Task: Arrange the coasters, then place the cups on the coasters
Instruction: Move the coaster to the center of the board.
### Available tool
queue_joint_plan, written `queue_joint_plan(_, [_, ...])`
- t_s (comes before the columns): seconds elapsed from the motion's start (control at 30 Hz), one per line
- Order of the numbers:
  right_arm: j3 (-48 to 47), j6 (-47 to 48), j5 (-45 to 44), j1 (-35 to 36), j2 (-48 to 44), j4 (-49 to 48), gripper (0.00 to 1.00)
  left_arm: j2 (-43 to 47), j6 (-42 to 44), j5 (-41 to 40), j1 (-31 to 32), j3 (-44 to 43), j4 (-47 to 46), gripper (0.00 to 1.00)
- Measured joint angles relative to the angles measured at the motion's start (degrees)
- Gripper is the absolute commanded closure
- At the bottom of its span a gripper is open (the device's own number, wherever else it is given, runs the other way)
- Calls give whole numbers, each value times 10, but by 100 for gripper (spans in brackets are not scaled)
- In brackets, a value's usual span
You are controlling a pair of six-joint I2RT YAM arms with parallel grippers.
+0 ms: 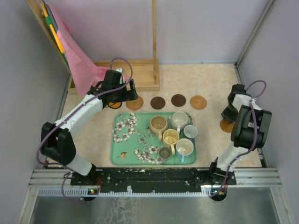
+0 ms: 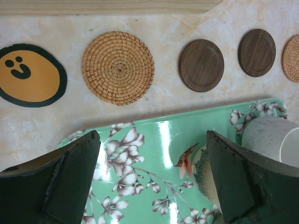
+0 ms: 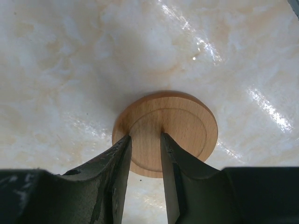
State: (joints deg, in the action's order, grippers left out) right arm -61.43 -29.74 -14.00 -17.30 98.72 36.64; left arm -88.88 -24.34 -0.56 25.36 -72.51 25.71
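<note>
Five coasters lie in a row behind the tray: a yellow smiley one, a woven one, two dark brown ones and another woven one. My left gripper hangs open above the left part of the row, holding nothing. At the right, a light wooden coaster lies flat on the table. My right gripper stands on its top face, the jaws a narrow gap apart with nothing between them. Several cups stand on the tray, among them a tan, a yellow and a white one.
The green floral tray sits in the middle near the arm bases. A wooden frame with a pink cloth stands at the back left. Walls close in the table on the left and right.
</note>
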Motion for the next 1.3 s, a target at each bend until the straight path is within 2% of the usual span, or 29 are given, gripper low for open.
queue_joint_plan(0.83, [-180,-1,-14,78,136,12,65,-14,0,-16,0,-8,0,0])
queue_joint_plan(1.3, [-281,1,-11,89,203,39,65,-29,2,-18,0,-26,0,0])
